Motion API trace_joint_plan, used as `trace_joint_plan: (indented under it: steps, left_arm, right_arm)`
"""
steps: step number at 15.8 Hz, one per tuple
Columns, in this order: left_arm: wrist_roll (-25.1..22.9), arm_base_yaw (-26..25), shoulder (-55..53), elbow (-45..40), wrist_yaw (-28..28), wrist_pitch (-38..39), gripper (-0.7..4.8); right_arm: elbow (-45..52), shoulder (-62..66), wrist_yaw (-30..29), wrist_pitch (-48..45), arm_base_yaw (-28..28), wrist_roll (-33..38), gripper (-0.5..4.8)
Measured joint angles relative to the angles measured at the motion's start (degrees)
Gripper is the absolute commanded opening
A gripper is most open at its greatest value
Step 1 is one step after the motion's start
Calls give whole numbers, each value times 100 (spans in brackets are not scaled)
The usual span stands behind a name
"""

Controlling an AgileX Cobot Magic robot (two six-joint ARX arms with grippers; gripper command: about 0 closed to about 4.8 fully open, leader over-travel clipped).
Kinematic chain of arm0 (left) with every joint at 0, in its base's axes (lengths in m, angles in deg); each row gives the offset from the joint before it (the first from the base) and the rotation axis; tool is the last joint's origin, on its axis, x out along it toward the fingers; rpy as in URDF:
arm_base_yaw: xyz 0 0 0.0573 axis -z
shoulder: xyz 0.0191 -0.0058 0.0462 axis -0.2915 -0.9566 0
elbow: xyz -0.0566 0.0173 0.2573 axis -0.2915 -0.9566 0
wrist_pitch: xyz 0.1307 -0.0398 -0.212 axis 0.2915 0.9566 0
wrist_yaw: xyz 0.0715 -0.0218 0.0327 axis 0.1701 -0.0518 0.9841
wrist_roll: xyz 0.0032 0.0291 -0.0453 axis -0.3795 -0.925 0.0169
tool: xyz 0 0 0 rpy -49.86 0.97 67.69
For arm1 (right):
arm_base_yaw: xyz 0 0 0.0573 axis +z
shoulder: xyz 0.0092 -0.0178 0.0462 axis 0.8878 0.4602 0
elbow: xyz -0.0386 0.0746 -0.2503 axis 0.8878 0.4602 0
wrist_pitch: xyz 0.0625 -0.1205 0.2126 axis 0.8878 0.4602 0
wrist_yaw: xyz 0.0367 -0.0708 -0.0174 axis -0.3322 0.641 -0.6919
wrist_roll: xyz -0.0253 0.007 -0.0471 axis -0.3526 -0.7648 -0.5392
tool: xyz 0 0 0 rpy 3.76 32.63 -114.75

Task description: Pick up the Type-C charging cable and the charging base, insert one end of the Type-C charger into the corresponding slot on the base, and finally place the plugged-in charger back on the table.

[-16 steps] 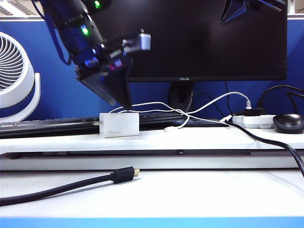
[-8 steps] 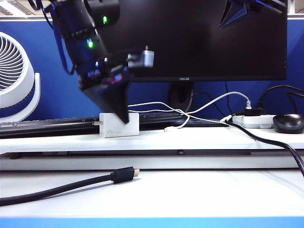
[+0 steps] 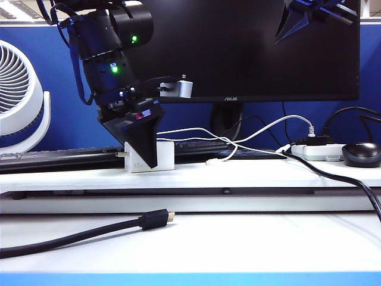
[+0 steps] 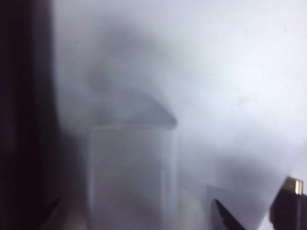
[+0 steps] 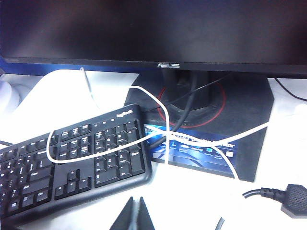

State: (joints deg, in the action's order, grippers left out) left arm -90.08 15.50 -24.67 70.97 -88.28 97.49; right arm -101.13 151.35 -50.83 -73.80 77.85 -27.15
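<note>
The left gripper (image 3: 143,152) was down at the charging base (image 3: 164,156), which stood on the raised shelf board of the table (image 3: 250,174), at about nine o'clock from the monitor (image 3: 250,47) foot; its jaws stood apart, one dark finger in front of the white block, the other hidden behind it. In the left wrist view, much blurred, the charging base (image 4: 129,172) lay between the two dark fingertips (image 4: 225,220), so the block seemed bracketed but, as I judge, not yet clamped; contact could not be told.

The right gripper (image 3: 297,18) hung high at one o'clock of the exterior view, well apart from the work; its jaws (image 5: 136,213) were pressed together and carried nothing. The Type-C charging cable (image 3: 238,140) ran loose over the keyboard (image 5: 72,158) and across the shelf; its small connector end lay at about three o'clock from the base, near but not touching it.

To do this step well, the left jaws should be centred on the broad faces of the block and closed squarely; the glossy surface may slip if the hold is near an edge. The grey prongs pointed toward nine o'clock; I could not see where the slot was, so the fingers should stay on the broad faces and leave the narrow ends free. The white cord passed just behind the block, and it should not be caught in the grip; the thick black cable (image 3: 77,235) on the lower surface was not concerned.
</note>
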Motion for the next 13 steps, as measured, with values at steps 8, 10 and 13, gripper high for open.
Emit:
trace_joint_plan:
  steps: [8, 10, 13]
  left_arm:
    - [-146, 2, -20, 4, 507, -212, 127]
    - [-144, 7, -20, 118, 507, -269, 84]
    - [-127, 7, 33, 592, 507, 39, 84]
  right_arm:
    - [-2, -2, -116, 0, 0, 0, -5]
    - [-2, -2, -116, -2, 0, 0, -5]
    - [0, -2, -168, 31, -2, 22, -5]
